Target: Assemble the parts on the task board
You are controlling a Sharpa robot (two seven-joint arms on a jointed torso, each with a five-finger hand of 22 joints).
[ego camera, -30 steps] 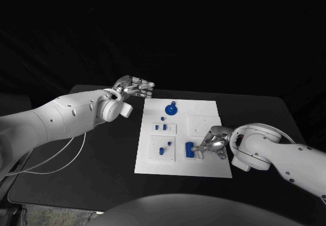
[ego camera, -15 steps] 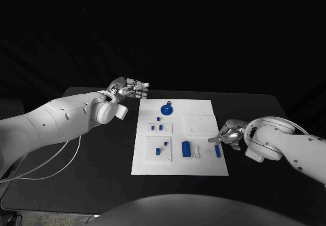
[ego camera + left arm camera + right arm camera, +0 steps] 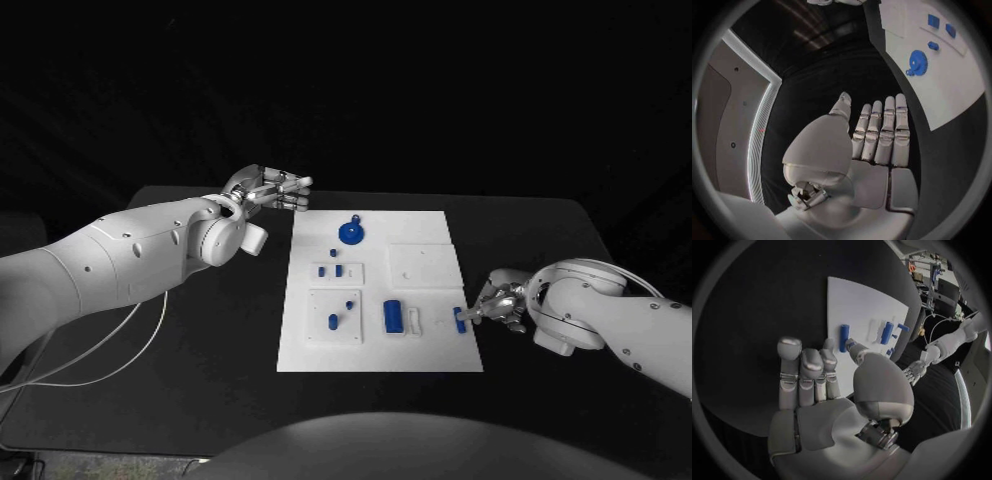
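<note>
The white task board [image 3: 433,240] lies mid-table. On it are a blue gear [image 3: 351,233], small blue parts [image 3: 339,270] in two inset plates, a blue block [image 3: 392,316] and a blue peg [image 3: 460,320] lying flat by the board's right edge. My right hand [image 3: 499,304] hovers just off that edge with its fingers curled. Its thumb tip [image 3: 852,345] sits right beside the peg [image 3: 844,337], which it does not grip. My left hand [image 3: 273,188] hangs beyond the board's far left corner, fingers [image 3: 879,132] extended side by side, holding nothing. The gear [image 3: 917,62] shows ahead of it.
A small white piece [image 3: 415,320] lies between the block and the peg. A white cable [image 3: 116,345] trails over the table's left side. Bare black table [image 3: 548,235] surrounds the board.
My right hand has drawn back to the right, from over the board near the block to just off its right edge. The peg now lies uncovered there. The left hand has hardly moved.
</note>
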